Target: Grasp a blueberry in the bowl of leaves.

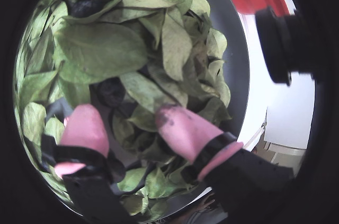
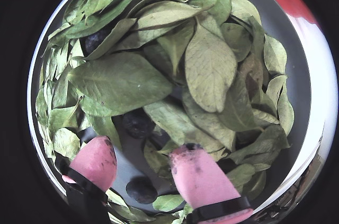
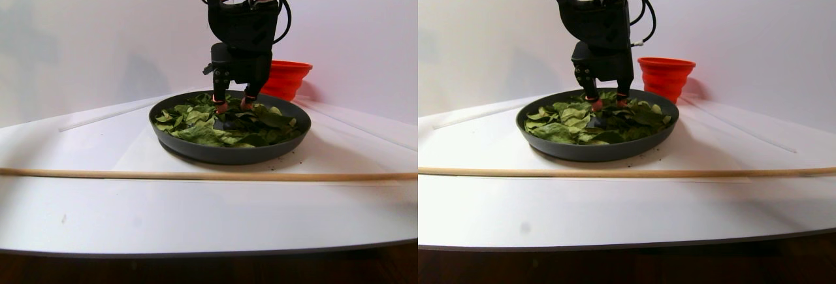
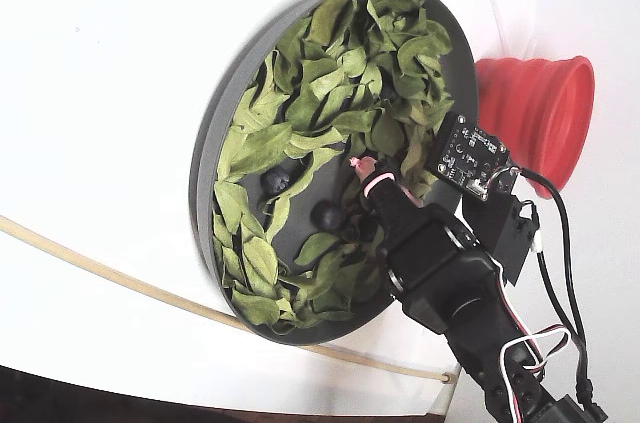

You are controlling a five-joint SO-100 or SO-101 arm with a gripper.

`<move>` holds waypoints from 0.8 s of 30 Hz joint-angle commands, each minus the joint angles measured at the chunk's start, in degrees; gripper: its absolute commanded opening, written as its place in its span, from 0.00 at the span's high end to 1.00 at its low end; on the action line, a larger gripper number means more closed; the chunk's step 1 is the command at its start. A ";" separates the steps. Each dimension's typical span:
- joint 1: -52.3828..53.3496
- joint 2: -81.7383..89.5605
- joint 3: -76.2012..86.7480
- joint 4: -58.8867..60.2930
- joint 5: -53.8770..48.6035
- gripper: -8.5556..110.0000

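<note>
The dark-grey bowl (image 2: 300,91) (image 4: 212,133) holds a heap of green leaves (image 2: 124,78) (image 1: 100,49). My gripper (image 2: 144,155) (image 1: 131,115) is open, its pink fingertips (image 2: 98,158) down among the leaves over a bare patch of the bowl floor. One blueberry (image 2: 137,123) (image 1: 111,89) lies just past the tips, partly under leaves. A second blueberry (image 2: 141,189) sits on the bare floor between the fingers, touching neither. A third blueberry (image 2: 95,39) shows under leaves farther off. The fixed view shows two blueberries (image 4: 327,215) (image 4: 275,180) beside the pink fingertip (image 4: 364,164).
A red ribbed cup (image 4: 535,113) (image 3: 287,78) stands just behind the bowl (image 3: 228,152). A thin wooden stick (image 3: 209,175) (image 4: 150,288) lies across the white table in front of the bowl. The table's front edge is close by in the stereo pair view.
</note>
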 commanded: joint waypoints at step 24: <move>-0.53 -2.02 -2.02 -5.19 2.29 0.77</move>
